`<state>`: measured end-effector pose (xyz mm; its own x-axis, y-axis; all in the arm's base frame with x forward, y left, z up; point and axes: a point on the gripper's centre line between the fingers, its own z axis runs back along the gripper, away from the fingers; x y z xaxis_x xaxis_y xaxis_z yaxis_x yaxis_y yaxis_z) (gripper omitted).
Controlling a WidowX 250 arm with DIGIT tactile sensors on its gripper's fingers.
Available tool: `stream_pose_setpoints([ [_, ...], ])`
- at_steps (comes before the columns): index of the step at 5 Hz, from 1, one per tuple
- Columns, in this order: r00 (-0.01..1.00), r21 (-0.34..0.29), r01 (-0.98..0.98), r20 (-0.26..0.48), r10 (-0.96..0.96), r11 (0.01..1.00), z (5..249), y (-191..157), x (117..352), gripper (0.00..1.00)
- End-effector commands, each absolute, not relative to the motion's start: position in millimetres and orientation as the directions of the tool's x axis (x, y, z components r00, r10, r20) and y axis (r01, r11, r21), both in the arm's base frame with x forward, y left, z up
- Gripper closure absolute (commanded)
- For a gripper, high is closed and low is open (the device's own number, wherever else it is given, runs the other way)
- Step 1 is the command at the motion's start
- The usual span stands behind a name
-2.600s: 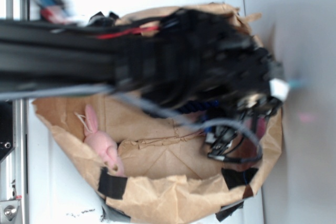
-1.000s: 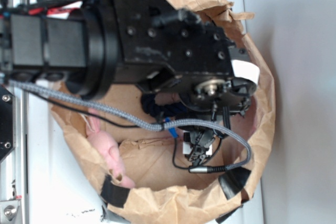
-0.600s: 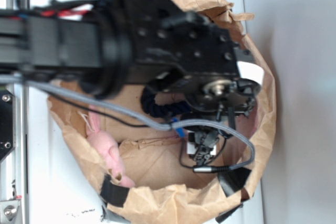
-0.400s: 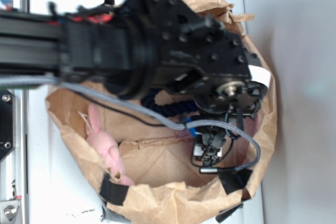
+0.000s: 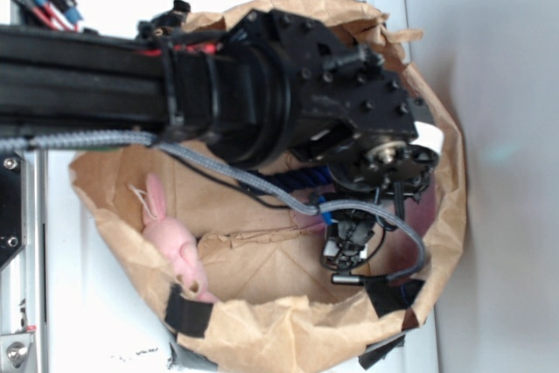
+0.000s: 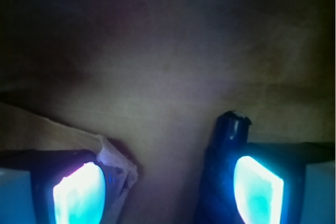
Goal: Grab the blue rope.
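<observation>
Two glowing finger pads [image 6: 79, 192] fill the bottom corners of the wrist view. The gripper [image 6: 168, 187] stands wide, with bare brown paper showing across most of the gap. The blue rope [image 6: 223, 177] lies just inside the pad on the right of that view, close against it or touching. Its blunt cut end points away from the camera. Nothing presses on it from the other side, so it is not clamped. Beside the opposite pad a crumpled paper fold [image 6: 113, 161] rises from the bag floor [image 6: 168, 77], which runs back into shadow.

From outside, the black wrist housing [image 5: 332, 102] is nearest the camera and hides the fingers. The grey braided cable [image 5: 236, 172] loops beneath it. Above the cable, a short stretch of the rope [image 5: 293, 179] shows against the inside of the paper bag [image 5: 288, 329]. The pink plush rabbit [image 5: 175, 242] lies well apart, by the bag's wall on the left of the view.

Over the last second the arm has pushed further across the bag, towards the right of the view. The rope, which showed a curled bend a second ago, now shows only as a straighter strip. I judge that the approach is nearly done. Closing may catch the rope, though it sits off-centre and the paper fold could be pinched with it.
</observation>
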<state>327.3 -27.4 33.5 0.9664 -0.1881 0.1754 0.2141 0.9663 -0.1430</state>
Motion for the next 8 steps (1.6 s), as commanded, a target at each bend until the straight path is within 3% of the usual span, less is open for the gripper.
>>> stream_pose_setpoints([
  [1,0.947,-0.108,0.279,0.198,-0.254,0.954,37.5,-45.5,316.0,0.0],
  [4,0.941,-0.149,0.322,0.163,-0.298,0.935,24.9,-61.4,302.2,0.0],
  [5,0.942,-0.158,0.316,0.171,-0.29,0.935,26.1,-54.3,309.4,1.0],
  [8,0.941,-0.137,0.304,0.197,-0.275,0.943,33.2,-45.0,320.7,1.0],
])
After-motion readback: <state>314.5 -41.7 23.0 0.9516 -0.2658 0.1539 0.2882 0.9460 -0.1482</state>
